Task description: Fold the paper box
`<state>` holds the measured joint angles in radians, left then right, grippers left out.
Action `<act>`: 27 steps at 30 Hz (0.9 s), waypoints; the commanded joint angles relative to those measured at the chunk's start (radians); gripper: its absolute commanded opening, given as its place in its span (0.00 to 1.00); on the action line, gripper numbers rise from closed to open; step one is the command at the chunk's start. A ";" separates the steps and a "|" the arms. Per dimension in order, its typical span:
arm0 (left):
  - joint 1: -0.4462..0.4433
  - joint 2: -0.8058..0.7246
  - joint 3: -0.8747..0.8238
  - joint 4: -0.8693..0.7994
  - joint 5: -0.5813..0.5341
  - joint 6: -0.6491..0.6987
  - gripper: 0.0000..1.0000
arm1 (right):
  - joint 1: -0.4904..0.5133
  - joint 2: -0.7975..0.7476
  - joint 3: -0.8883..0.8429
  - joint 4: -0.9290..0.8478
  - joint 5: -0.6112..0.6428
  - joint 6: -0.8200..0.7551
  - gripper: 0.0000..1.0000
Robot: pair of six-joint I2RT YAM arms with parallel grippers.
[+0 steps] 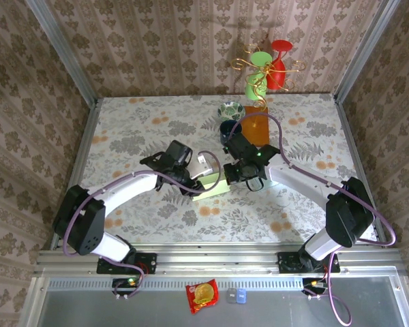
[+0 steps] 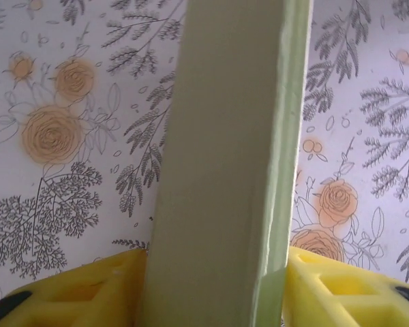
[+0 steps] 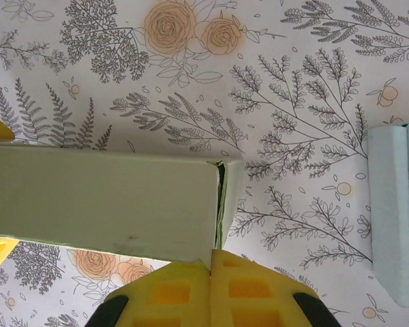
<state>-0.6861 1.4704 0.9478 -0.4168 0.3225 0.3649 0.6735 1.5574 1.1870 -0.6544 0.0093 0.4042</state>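
From above, the two arms meet near the middle of the floral-patterned tabletop [image 1: 136, 136]. The pale green paper box [image 1: 210, 184] lies between them. The left hand [image 1: 189, 178] is at its left end and the right hand [image 1: 240, 174] at its right end. Behind them, toward the far wall, stand a dark blue cup [image 1: 228, 129], a small patterned bowl [image 1: 230, 110] and a flat orange rectangular piece [image 1: 256, 127]. There is also a gold wire stand [image 1: 262, 68] carrying a green cup and a red cup. A red snack packet [image 1: 202, 295] lies on the metal ledge in front of the arm bases.

In the left wrist view, a tall panel of the box [image 2: 225, 163] rises upright. The left hand [image 2: 218, 293] is open around it, with one yellow finger [image 2: 88, 293] on each side.

In the right wrist view, the box [image 3: 102, 201] stretches in from the left just above the tabletop. The right hand [image 3: 211, 262] has its yellow fingers [image 3: 167, 293] pressed together. The thin end edge of the box runs down into the seam between them. A light blue block [image 3: 395, 211] lies on the tabletop, apart from the box to the right.
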 commanded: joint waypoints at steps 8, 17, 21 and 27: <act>0.021 -0.169 -0.025 0.013 0.007 -0.119 0.69 | 0.014 -0.011 0.028 -0.030 0.054 0.056 0.00; 0.084 -0.310 -0.034 -0.048 -0.005 -0.270 0.73 | 0.021 0.022 0.089 -0.093 0.047 0.127 0.00; 0.116 -0.312 -0.001 -0.191 0.003 -0.284 0.67 | 0.021 0.042 0.115 -0.122 0.034 0.139 0.00; 0.152 -0.269 0.040 -0.270 0.011 -0.274 0.58 | 0.020 0.061 0.127 -0.136 0.023 0.148 0.00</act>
<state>-0.5503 1.1831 0.9417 -0.6163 0.3187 0.1089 0.6884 1.5970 1.2819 -0.7513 0.0303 0.5312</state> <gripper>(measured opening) 0.591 0.066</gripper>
